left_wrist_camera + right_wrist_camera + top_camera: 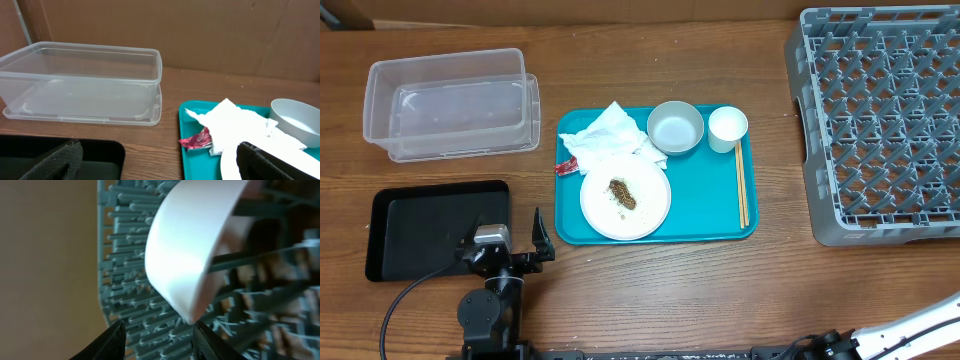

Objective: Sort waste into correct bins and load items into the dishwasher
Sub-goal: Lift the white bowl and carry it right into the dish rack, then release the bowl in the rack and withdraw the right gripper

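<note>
A teal tray [710,200] holds crumpled white napkins [610,135], a red wrapper [566,165], a white plate [650,215] with a brown food scrap [622,193], a bowl [675,128], a cup [727,127] and two chopsticks [741,185]. My left gripper [510,238] is open and empty, raised between the black tray [420,230] and the teal tray. Its wrist view [165,167] shows the wrapper [197,140] and napkins [235,122] ahead to the right. My right gripper [157,335] is open. A blurred round white dish [190,245] shows just beyond its fingertips, against the grey rack's pegs [127,255].
The clear tub [450,150] stands empty at the back left, also in the left wrist view [80,85]. The grey dish rack [880,120] fills the right side. Only a link of my right arm [910,328] shows at the bottom right overhead.
</note>
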Motion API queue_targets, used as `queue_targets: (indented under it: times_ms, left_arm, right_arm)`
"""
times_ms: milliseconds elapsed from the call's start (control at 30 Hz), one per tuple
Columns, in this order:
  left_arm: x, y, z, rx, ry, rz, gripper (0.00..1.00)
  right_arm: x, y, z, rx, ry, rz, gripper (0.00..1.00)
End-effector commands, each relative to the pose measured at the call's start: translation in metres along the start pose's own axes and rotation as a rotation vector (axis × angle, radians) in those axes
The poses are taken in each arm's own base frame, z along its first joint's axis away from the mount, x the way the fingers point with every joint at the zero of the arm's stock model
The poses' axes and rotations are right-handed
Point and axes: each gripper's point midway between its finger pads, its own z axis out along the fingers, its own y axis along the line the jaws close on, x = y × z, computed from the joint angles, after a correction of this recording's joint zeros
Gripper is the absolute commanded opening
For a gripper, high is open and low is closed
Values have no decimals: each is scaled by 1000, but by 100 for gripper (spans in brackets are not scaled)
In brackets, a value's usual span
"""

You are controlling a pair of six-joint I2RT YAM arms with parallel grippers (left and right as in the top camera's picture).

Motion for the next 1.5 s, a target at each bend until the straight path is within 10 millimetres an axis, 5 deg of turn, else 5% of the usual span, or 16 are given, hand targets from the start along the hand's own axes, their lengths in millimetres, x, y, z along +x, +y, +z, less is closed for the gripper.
queue_targets:
  times_ms: [0,200,333,433,800,967,1167,1333,1467]
  left_arm:
    - [2,-2,0,8,5,16,100]
    - [2,-2,0,8,5,16,100]
    - [2,-2,0,8,5,16,100]
    - [2,-2,0,8,5,16,100]
    - [2,-2,0,8,5,16,100]
    - [2,-2,0,8,5,16,100]
    - [2,-2,0,8,5,16,100]
    - [2,-2,0,8,5,16,100]
    - [2,-2,0,8,5,16,100]
  right_arm:
    - [-9,44,-58,80,-149,-37,45]
    - [-11,88,-102,144,-312,11,37]
    - [-17,101,-102,230,-391,-47,24]
    - [-20,82,-86,399,-434,-47,4]
    - [-22,0,20,854,-439,-116,4]
    - [-18,-24,18,968,-427,-106,4]
    - [-13,-44,-26,1124,-462,-28,4]
    - [-9,-11,-46,1028,-546,57,4]
    - [14,90,-31,585,-441,0,4]
